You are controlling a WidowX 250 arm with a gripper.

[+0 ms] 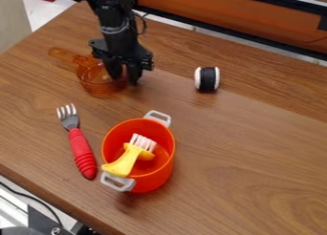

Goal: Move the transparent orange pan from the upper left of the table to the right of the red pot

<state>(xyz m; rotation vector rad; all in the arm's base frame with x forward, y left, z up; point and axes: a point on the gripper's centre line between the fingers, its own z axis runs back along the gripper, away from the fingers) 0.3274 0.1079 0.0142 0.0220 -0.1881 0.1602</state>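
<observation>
Because its walls look like thin, rigid plastic, the amber see-through cup (96, 86) should feel light and hardly give under a pinch, though its smooth surface could slip or turn if caught off-centre. It sits upright on the tabletop (256, 148), in from the far left corner, its stubby handle (62, 53) pointing toward the left edge. That handle looks the surest place to take hold; the rim offers a narrower grip, and a hard squeeze there might tip the cup or crack a brittle wall. The black gripper (125, 80) hangs at the rim on the side away from the handle, its fingers parted; whether they touch the wall I cannot tell. Toward the near edge from the cup lies a fork (79, 148) with a red ribbed grip, and just beside it stands an orange pot (155, 181) with grey handles, a yellow brush (125, 163) leaning inside. Nearer the far edge, well apart, is a black-and-white spool (207, 79).
</observation>
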